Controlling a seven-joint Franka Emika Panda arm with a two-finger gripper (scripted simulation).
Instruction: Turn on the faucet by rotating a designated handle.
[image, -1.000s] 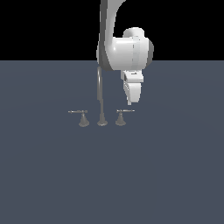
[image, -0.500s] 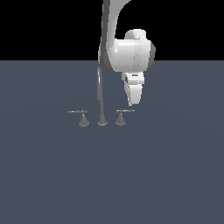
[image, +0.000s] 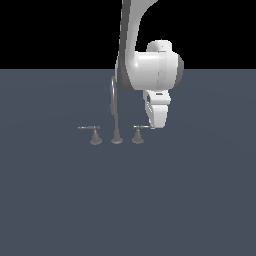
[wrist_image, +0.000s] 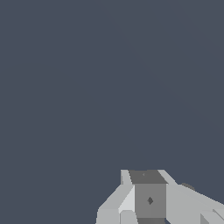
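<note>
The faucet (image: 116, 112) stands on the dark grey floor in the exterior view, its thin arched spout rising between two low lever handles. The designated handle (image: 138, 134) is the one on the exterior view's right, a short bar on a small cone. My gripper (image: 159, 124) hangs just to the right of that bar's outer end, pointing down and very near it; contact cannot be judged. In the wrist view the fingers (wrist_image: 148, 192) sit together with no gap and nothing between them. A small dark tip (wrist_image: 188, 186) peeks out beside them.
The twin handle (image: 93, 135) stands on the exterior view's left of the spout, its bar pointing left. The white arm (image: 150, 70) comes down from above, just behind and right of the spout. Flat grey floor (image: 128, 200) surrounds the fixture.
The gripper has sunk a little lower toward the outer end of the right handle's bar. The faucet and both handles look unmoved.
</note>
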